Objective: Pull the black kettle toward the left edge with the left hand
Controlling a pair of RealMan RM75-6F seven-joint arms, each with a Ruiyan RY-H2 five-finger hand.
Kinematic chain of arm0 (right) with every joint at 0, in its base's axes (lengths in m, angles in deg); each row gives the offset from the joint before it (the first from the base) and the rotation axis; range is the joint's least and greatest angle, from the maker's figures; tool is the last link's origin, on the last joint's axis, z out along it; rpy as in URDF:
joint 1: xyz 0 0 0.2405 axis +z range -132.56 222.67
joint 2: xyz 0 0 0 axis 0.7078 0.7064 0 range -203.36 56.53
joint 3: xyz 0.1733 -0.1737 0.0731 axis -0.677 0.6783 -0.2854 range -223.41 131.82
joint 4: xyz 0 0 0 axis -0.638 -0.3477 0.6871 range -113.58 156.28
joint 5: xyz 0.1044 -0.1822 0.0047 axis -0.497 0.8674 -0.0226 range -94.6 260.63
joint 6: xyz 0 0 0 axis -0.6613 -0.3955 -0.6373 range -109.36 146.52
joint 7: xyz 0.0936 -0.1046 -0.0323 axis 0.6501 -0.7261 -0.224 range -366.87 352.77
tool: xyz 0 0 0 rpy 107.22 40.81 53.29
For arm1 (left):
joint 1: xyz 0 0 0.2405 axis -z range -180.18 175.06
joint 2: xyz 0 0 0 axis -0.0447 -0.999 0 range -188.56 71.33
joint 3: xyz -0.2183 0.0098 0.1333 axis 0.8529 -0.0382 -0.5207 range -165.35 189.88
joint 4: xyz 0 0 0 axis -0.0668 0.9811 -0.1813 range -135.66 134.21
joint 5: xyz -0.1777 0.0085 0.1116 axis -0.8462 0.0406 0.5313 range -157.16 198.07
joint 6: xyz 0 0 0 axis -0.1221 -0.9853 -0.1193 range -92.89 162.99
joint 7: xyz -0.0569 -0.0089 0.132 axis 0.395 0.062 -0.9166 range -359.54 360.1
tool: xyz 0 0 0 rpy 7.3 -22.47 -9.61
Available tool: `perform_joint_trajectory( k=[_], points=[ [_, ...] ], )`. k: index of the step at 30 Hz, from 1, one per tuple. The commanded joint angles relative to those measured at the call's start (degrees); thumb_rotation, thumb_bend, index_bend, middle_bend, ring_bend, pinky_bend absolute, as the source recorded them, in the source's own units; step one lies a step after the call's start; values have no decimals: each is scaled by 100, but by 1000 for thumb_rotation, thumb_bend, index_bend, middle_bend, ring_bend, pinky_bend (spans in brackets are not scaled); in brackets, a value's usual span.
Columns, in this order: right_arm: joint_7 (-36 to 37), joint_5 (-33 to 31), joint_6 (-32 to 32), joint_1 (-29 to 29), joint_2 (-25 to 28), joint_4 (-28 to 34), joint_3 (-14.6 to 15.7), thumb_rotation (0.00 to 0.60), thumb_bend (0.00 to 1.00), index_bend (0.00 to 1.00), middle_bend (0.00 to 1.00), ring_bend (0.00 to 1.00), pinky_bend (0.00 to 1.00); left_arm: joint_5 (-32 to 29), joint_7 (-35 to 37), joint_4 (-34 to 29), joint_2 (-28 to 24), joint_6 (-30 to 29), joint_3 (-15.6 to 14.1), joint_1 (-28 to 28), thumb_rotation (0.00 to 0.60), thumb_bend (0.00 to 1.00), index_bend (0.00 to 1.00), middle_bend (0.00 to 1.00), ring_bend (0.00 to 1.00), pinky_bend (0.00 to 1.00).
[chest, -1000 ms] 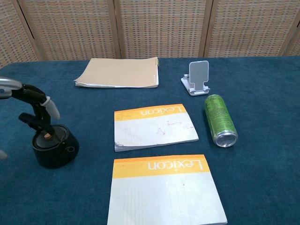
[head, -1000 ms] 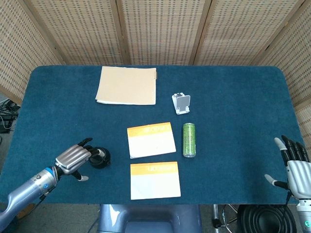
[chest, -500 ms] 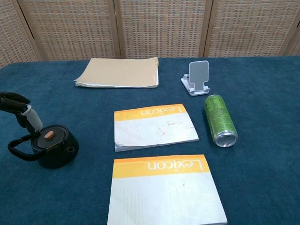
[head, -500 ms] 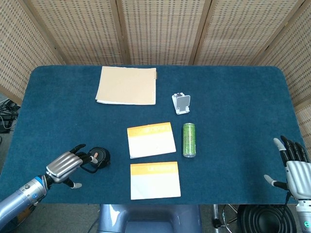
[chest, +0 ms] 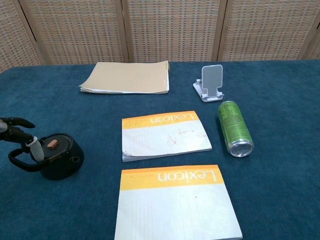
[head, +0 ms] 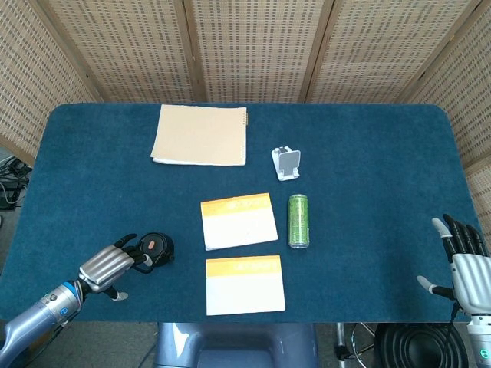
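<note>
Black kettle (chest: 59,156) is touched at its handle by left hand (head: 107,265); actual grip cannot be told. Right hand (head: 464,264) is held wide, fingers spread, empty.

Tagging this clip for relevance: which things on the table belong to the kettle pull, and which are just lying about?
In the job: black kettle; left hand, fingers at the kettle's handle.

Lying about: two orange-topped notepads, green can on its side, tan notebook, white phone stand; right hand idle at the table's edge.
</note>
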Motion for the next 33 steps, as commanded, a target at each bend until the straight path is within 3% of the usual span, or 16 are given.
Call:
perform_joint_trajectory(
  k=[1,10,33],
  points=[
    [-8,1,1,1,-3,2,1,600,0,0,0,0,0,36,48,39,13,-31,-10,-9,600,0,296,315,275,0],
    [-22,-21,23,10,-14,-1,-2,600,0,0,0,0,0,204,127,57,-3,8,-97,36,600,0,306,317,275,0],
    [-26,-36,63,31,-30,-13,4,600,0,0,0,0,0,-92,-381,231,353,292,-90,40,600,0,307,318,276,0]
  ],
)
